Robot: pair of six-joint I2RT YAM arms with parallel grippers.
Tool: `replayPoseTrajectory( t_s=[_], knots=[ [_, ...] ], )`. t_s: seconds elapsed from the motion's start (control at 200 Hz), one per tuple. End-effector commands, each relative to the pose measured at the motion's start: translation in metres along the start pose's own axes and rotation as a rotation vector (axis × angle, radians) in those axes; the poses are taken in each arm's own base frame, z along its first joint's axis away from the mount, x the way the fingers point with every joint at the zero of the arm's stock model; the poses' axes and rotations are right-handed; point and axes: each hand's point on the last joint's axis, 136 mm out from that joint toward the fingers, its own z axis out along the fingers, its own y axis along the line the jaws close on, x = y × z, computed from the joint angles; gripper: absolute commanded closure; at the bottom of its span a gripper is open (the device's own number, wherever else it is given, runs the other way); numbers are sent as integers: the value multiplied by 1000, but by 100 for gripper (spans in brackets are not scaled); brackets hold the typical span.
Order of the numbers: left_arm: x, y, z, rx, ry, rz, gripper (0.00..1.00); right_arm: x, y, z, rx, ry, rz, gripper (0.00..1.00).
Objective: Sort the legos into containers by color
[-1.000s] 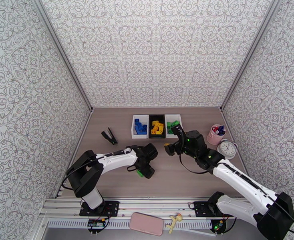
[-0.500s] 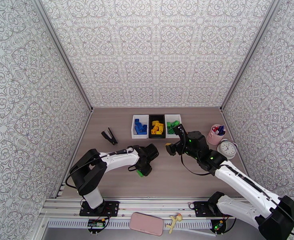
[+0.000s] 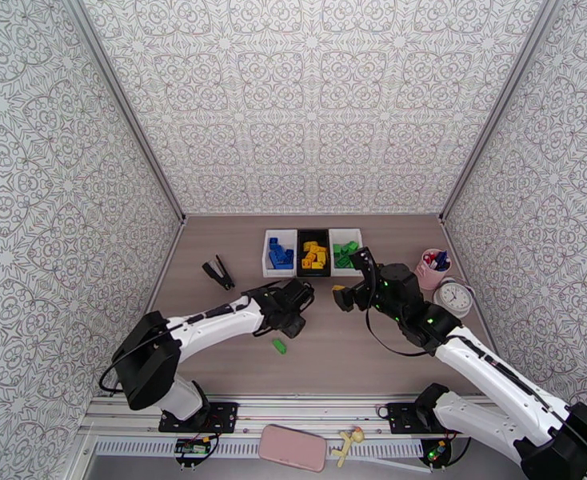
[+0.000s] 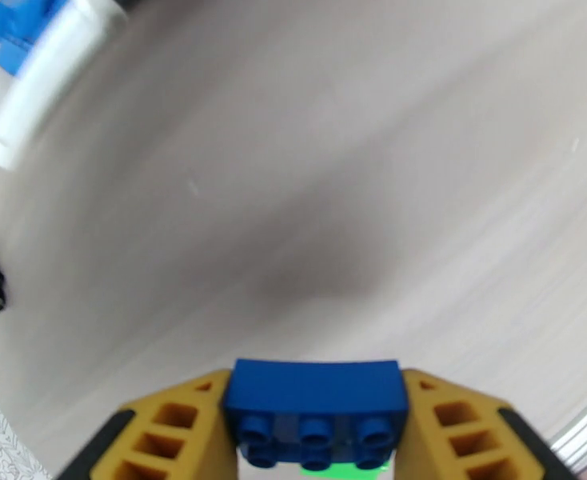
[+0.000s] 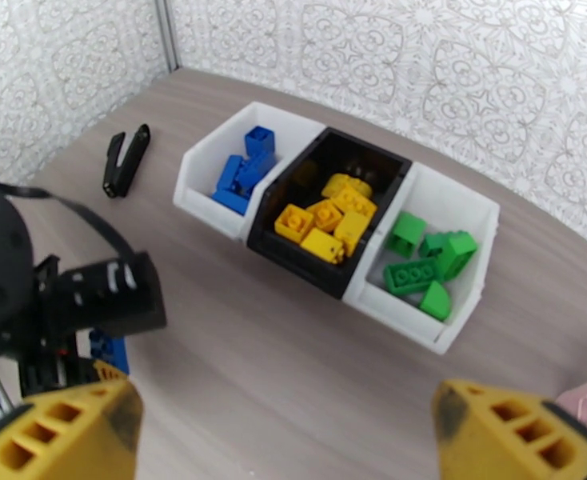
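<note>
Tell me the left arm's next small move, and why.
Probably carry the blue brick to the left white bin: the left fingers are shut on it, and that bin holds the other blue bricks. The green brick on the table can wait.

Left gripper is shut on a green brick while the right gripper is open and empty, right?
No: the brick in the left gripper is blue, not green, as the left wrist view shows. The right gripper is open and empty, as you say.
</note>
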Motion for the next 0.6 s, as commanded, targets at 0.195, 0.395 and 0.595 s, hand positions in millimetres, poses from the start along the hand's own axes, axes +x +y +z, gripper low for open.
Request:
replayPoseTrajectory(
  t_s=[0.195,0.395,0.595],
  knots=[
    [-84,58,-39,-102,-427,-326,64,-14,16,3,-99,-45,22,0],
    [-117,110,-32,-172,-475,-481,64,-13,25,10,-150,-41,40,0],
    [-149,148,-4,-209,-451,-507,64,-8,29,14,-175,-35,51,0]
  ],
)
